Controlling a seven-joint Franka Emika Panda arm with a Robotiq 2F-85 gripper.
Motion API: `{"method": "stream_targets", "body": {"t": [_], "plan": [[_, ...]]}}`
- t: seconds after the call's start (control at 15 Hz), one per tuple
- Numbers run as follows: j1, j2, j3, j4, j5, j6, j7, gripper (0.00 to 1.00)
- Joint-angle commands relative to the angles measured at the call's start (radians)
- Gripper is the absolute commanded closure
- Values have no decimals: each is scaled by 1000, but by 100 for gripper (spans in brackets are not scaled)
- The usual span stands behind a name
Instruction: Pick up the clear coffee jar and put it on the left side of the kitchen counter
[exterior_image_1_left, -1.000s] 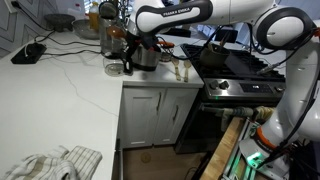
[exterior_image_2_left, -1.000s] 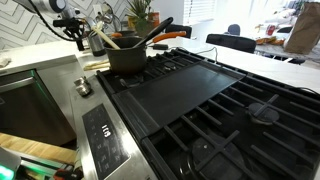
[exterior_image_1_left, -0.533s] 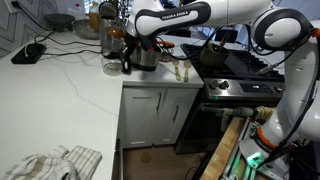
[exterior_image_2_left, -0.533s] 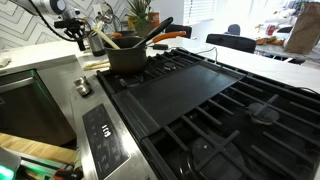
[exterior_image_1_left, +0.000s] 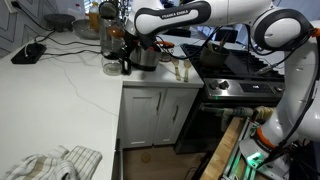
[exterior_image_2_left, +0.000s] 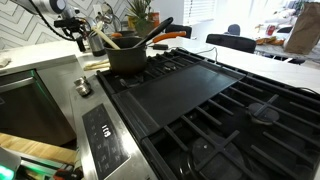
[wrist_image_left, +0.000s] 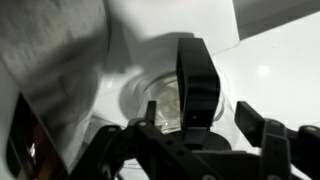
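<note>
The clear coffee jar (exterior_image_1_left: 112, 60) stands upright on the white kitchen counter (exterior_image_1_left: 60, 100), near the counter's corner and next to a steel pot (exterior_image_1_left: 147, 56). My gripper (exterior_image_1_left: 127, 50) hangs right over it. In the wrist view I look down into the glass rim (wrist_image_left: 160, 98), and the jar's black handle (wrist_image_left: 200, 70) rises between the two fingers of the gripper (wrist_image_left: 205, 115). The jaws stand open, with a gap between the handle and the right finger (wrist_image_left: 262, 122). In an exterior view the gripper (exterior_image_2_left: 74, 30) shows small at the top left and the jar is hidden.
The black stove top (exterior_image_2_left: 200, 100) adjoins the counter, with a dark pot and utensils (exterior_image_2_left: 128, 55) on it. Jars and a plant crowd the counter's back (exterior_image_1_left: 100, 18). A black device with a cable (exterior_image_1_left: 28, 52) and a crumpled cloth (exterior_image_1_left: 60, 162) lie farther along the counter.
In the exterior views the arm has shifted only very slightly. The coffee jar stays in the same spot on the counter.
</note>
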Motion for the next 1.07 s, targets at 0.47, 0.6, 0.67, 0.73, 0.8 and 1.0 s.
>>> {"method": "stream_targets", "body": {"t": [0.47,0.6,0.67,0.73,0.8,1.0], "plan": [[-12,-186,48,-61,60,-269,176,0],[-6,-246,35,-87,38,-341,266,0],[-6,-278,32,-104,34,-373,309,0],[-7,-307,30,-117,31,-399,349,0],[-2,-341,18,-142,4,-408,410,0],[-4,-433,5,-205,-72,-446,540,0]]}}
